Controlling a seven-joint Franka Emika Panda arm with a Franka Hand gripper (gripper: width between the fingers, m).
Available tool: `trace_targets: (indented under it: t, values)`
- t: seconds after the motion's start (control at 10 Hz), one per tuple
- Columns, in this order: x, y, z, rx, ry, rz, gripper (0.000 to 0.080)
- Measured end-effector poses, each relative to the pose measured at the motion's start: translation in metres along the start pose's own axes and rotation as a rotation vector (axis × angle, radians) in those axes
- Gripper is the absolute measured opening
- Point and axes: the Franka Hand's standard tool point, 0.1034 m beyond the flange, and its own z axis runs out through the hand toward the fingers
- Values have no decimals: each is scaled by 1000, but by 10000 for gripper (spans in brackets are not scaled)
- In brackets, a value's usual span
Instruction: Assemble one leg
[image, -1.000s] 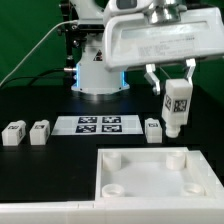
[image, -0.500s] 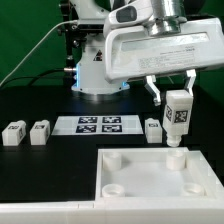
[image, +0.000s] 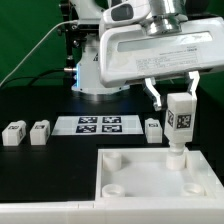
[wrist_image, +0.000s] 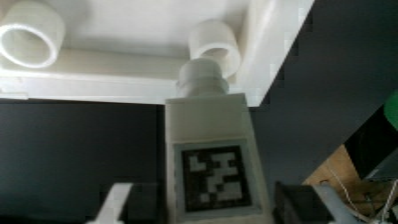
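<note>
My gripper is shut on a leg, a small white block with a black-and-white tag, and holds it upright. Its round lower end is at the far right corner socket of the large white panel; I cannot tell if it touches. In the wrist view the leg lies between the fingers, its tip pointing at a round socket of the panel. Three more legs lie on the table: two at the exterior view's left and one just behind the panel.
The marker board lies flat between the loose legs. The arm's base stands behind it. A second socket shows in the wrist view. A green backdrop is at the back left.
The gripper has come down a little with the leg, bringing its lower end to the panel's far right corner socket. The other legs and the panel have not moved.
</note>
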Motion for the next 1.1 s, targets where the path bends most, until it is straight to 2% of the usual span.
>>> trace_targets:
  t: [0.5,1.1]
  values:
    - [10,-10,24,20,0,4,293]
    - [-10,-17,46,33,-29,6,293]
